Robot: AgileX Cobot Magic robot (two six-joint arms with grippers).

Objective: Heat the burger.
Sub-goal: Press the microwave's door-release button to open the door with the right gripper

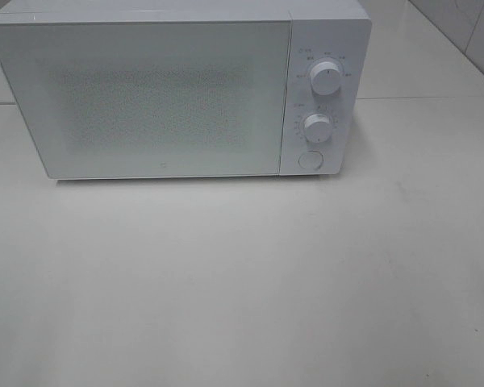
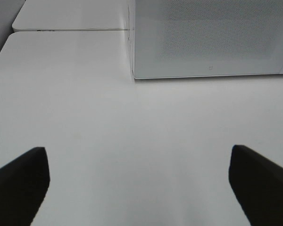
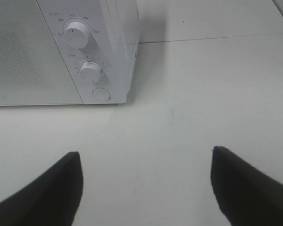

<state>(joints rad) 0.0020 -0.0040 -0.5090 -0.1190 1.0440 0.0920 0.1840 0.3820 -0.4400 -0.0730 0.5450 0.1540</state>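
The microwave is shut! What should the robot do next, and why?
Probably reach the right gripper to the round button below the knobs to open the door. The door is shut, no burger shows, and that gripper is open and empty.

Soft, even light, slightly washed out. The microwave (image 1: pixel 145 97) casts a thin shadow at six o'clock. Wrist views look soft.

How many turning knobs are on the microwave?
2. The upper knob is on the panel right of the door; the lower knob is beneath it, above a button. None seems hidden.
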